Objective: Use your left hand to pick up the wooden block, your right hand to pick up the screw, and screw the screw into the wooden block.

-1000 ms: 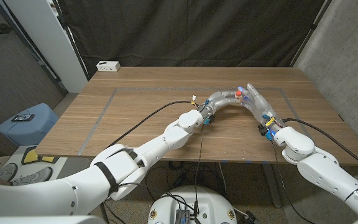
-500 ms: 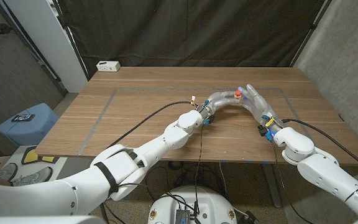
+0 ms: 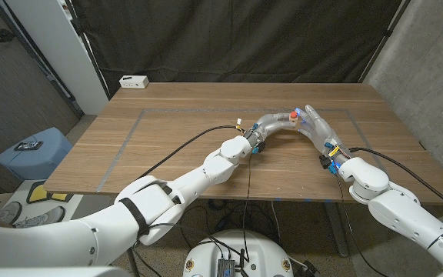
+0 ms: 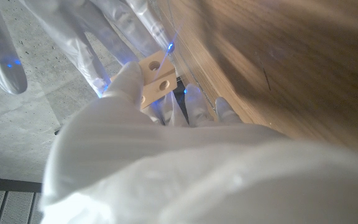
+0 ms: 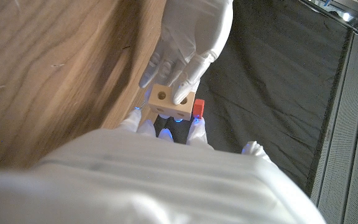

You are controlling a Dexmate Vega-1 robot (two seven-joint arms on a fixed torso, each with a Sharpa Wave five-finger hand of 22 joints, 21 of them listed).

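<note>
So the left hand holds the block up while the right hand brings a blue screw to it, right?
Not quite: the screw is red, not blue, as the right wrist view shows. The left hand does hold the block, with the right hand at it.

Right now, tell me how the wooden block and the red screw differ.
The wooden block is pale, bare wood with round holes in its face; the screw shows only a small red head. The block is clearly the larger. The left robot hand holds the block; the screw sits on it, near the right robot hand. Both are raised above the table.
</note>
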